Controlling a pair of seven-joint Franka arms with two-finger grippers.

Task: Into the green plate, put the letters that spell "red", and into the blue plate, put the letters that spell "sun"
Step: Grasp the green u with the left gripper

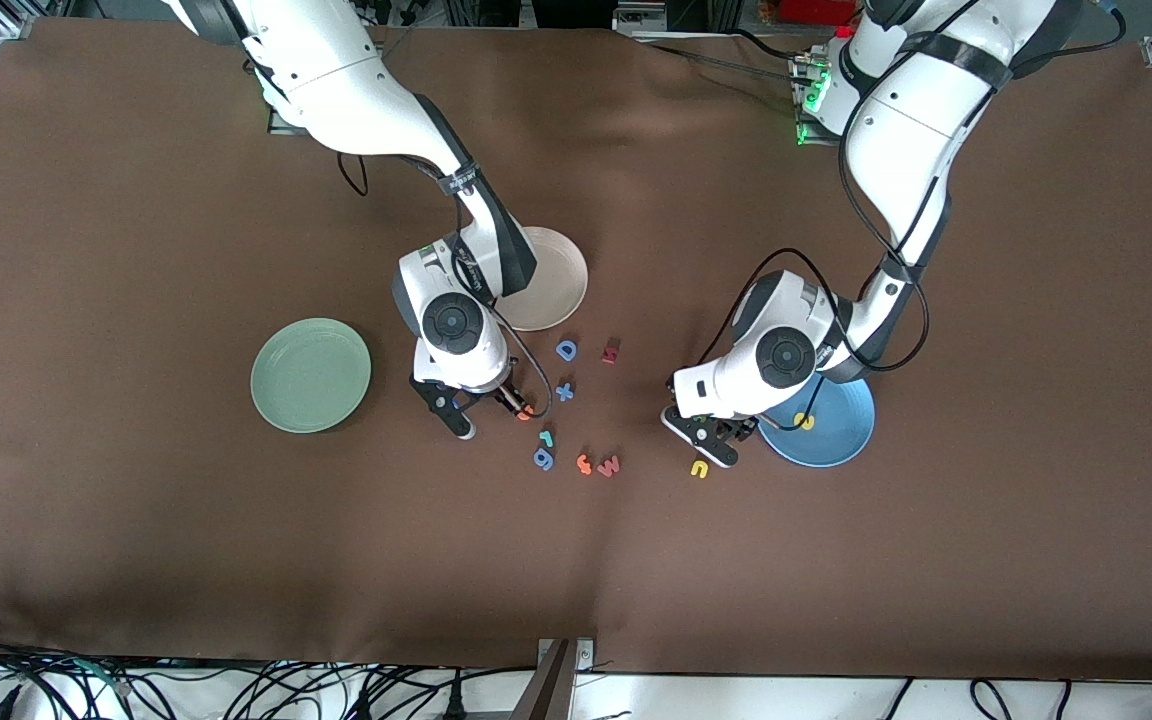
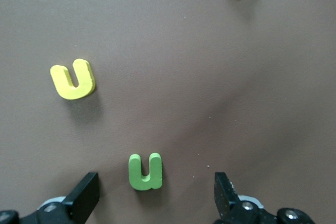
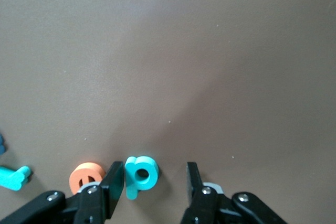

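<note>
My left gripper [image 1: 711,438] [image 2: 155,199] is open and low over the cloth, with the olive-green "u" [image 2: 145,171] lying loose between its fingers. The yellow "n" [image 1: 700,467] [image 2: 73,79] lies beside it, and the yellow "s" [image 1: 805,421] lies in the blue plate [image 1: 841,440]. My right gripper [image 1: 486,412] [image 3: 156,184] is open around the teal "d" [image 3: 140,174], which touches one finger [image 3: 114,182]. The orange "e" [image 1: 525,411] [image 3: 86,177] sits just outside that finger. The teal "r" [image 1: 546,438] [image 3: 13,178] is close by. The green plate [image 1: 311,375] holds nothing.
A cream plate [image 1: 561,290] lies partly under the right arm. A blue "D" [image 1: 566,349], a dark red letter [image 1: 611,350], a blue "x" [image 1: 564,391], a blue "g" [image 1: 543,458], an orange "f" [image 1: 584,463] and a red "w" [image 1: 609,465] lie between the grippers.
</note>
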